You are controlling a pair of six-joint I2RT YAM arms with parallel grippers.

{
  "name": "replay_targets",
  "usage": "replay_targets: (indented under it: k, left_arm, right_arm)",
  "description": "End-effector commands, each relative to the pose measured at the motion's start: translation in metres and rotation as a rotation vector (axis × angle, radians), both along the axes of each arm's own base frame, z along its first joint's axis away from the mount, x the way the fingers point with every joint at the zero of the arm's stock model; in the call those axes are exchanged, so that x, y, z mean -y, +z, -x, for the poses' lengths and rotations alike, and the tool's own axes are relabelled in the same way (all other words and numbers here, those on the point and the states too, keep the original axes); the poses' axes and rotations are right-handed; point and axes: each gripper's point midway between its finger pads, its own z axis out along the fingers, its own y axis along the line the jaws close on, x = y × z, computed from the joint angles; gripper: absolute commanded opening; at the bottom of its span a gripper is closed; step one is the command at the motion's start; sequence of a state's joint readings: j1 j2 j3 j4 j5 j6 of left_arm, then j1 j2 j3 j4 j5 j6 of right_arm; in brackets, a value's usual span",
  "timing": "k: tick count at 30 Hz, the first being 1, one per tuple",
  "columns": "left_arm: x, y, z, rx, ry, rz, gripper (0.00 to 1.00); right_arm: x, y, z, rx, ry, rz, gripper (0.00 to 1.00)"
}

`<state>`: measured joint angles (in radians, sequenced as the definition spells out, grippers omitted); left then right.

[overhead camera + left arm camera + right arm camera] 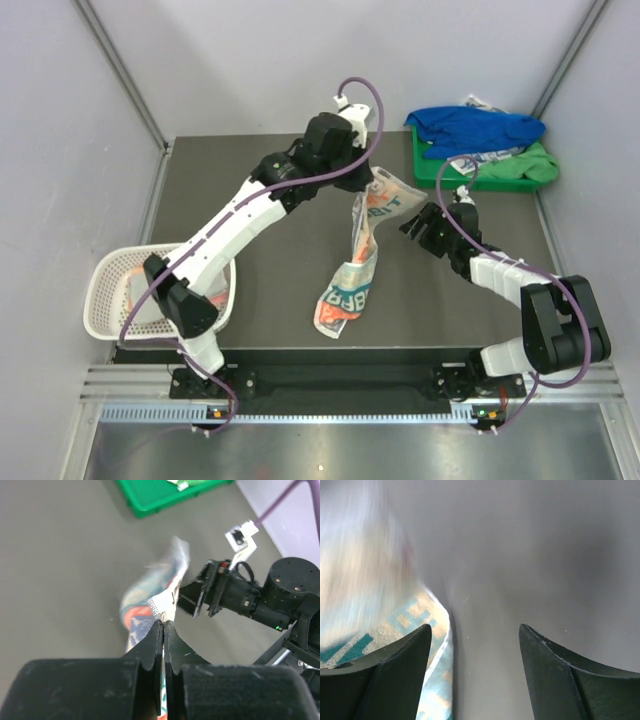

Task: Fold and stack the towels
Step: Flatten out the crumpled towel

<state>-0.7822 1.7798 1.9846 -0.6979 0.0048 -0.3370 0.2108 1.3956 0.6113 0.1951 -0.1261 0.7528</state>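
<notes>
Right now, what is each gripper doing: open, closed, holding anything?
Left gripper: closed on the lettered towel.
Right gripper: open, nothing between its fingers.

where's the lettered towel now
The lettered towel hangs mid-table in the top view, pinched by the left gripper, lower end on the table, open right gripper just right of it.
</notes>
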Motion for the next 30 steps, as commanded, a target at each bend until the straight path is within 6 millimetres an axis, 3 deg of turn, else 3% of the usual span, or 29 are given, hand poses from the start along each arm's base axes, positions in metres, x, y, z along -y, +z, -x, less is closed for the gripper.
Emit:
replay_targets:
  k: [1, 2, 3, 4, 5, 6, 7, 10, 11, 16, 18, 21, 30]
  left_arm:
    - [-0.061, 0.004, -0.016, -0.012, 0.201, 0.012, 0.00]
    - [-0.071, -0.032, -0.008, -0.106, 0.200, 0.013, 0.00]
    - [-0.085, -0.044, -0.021, -0.117, 0.241, 0.038, 0.00]
    - [-0.089, -0.062, -0.018, -0.157, 0.233, 0.046, 0.00]
    - [-0.098, -0.102, -0.008, -0.236, 0.242, 0.011, 0.00]
    - [-0.098, -0.119, -0.002, -0.277, 0.216, 0.011, 0.00]
    - [-0.104, -0.151, 0.005, -0.323, 0.222, -0.018, 0.00]
    - [-0.112, -0.197, 0.014, -0.404, 0.242, -0.058, 0.00]
    - [-0.122, -0.229, 0.024, -0.485, 0.257, -0.091, 0.00]
    - [-0.133, -0.265, 0.032, -0.558, 0.296, -0.093, 0.00]
    - [-0.134, -0.267, 0.032, -0.561, 0.297, -0.087, 0.00]
    - [-0.135, -0.267, 0.033, -0.561, 0.303, -0.085, 0.00]
    - [-0.138, -0.265, 0.034, -0.555, 0.305, -0.091, 0.00]
  right_arm:
    - [0.005, 0.041, -0.024, 0.131, -0.047, -0.025, 0.71]
    - [0.005, 0.039, -0.024, 0.125, -0.047, -0.019, 0.71]
    - [0.006, 0.038, -0.024, 0.123, -0.049, -0.014, 0.71]
    - [0.006, 0.037, -0.025, 0.122, -0.049, -0.013, 0.71]
    - [0.005, 0.035, -0.025, 0.119, -0.046, -0.013, 0.71]
    - [0.004, 0.034, -0.026, 0.123, -0.045, -0.014, 0.71]
    - [0.004, 0.034, -0.027, 0.127, -0.042, -0.013, 0.71]
    - [-0.006, 0.030, -0.032, 0.125, 0.003, -0.006, 0.72]
    - [-0.015, 0.028, -0.035, 0.121, 0.047, -0.001, 0.71]
    - [-0.039, 0.025, -0.032, 0.138, 0.112, 0.113, 0.71]
    - [-0.051, 0.021, -0.028, 0.136, 0.144, 0.164, 0.70]
    - [-0.051, 0.007, -0.028, 0.099, 0.129, 0.226, 0.67]
    - [-0.069, -0.024, -0.035, 0.004, 0.179, 0.232, 0.61]
